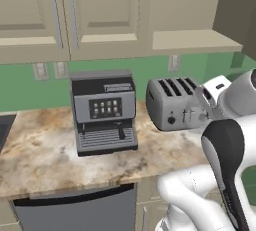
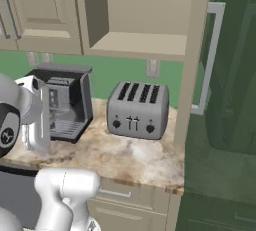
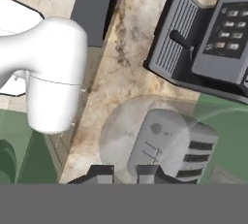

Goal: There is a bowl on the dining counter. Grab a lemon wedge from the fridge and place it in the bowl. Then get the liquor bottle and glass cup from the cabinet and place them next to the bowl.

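Two dark fingertips (image 3: 99, 173) of the gripper (image 3: 126, 174) stand close together, nearly shut, at the bottom of the hand view. Between them sits the glass cup (image 3: 121, 136), a clear, faintly grey round shape. The gripper seems to pinch the cup's wall, though the glass is so transparent that the exact contact is hard to make out. The cup is held in the air above the stone worktop (image 1: 40, 160), not resting on it. From the right base view it shows as a pale, see-through shape (image 2: 39, 132) under the white hand, in front of the coffee machine (image 2: 65, 102).

Seen through the glass in the hand view is the silver four-slot toaster (image 3: 167, 148), which stands on the worktop. The grey coffee machine (image 1: 104, 112) stands on the same top beside the toaster (image 1: 175, 105), apart from it. Below the worktop edge is a grey appliance front (image 1: 75, 210).

Behind both machines runs a green wall (image 1: 150, 70). Above it hang beige cabinet doors (image 1: 95, 10) and an open shelf (image 2: 145, 40). At the far right a tall dark panel (image 2: 235, 75) carries a long pale bar handle (image 2: 212, 57).
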Controlling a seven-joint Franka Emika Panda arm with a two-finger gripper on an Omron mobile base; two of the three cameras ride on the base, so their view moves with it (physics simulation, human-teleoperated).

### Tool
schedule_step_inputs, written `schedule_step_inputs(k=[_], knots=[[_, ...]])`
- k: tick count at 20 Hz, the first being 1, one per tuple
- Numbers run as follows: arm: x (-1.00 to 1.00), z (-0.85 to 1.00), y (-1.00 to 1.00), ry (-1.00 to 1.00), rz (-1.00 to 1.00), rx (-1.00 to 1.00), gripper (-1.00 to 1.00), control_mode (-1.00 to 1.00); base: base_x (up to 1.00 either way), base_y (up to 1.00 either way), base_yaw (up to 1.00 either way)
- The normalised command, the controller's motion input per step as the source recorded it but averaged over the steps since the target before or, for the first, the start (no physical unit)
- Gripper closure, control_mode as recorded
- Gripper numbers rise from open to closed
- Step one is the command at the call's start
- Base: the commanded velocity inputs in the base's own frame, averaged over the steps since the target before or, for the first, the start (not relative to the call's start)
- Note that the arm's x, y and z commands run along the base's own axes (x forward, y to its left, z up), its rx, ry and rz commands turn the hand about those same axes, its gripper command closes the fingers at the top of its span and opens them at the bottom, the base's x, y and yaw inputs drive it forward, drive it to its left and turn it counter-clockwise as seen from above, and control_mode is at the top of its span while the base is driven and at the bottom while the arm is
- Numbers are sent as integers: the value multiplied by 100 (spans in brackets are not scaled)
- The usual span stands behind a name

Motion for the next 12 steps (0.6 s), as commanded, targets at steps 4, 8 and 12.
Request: schedule_step_inputs(k=[4,8,12], knots=[[0,0,0,0,0,0,100,100,-100,0,0],[0,0,0,0,0,0,100,100,-100,0,0],[0,0,0,0,0,0,100,100,-100,0,0]])
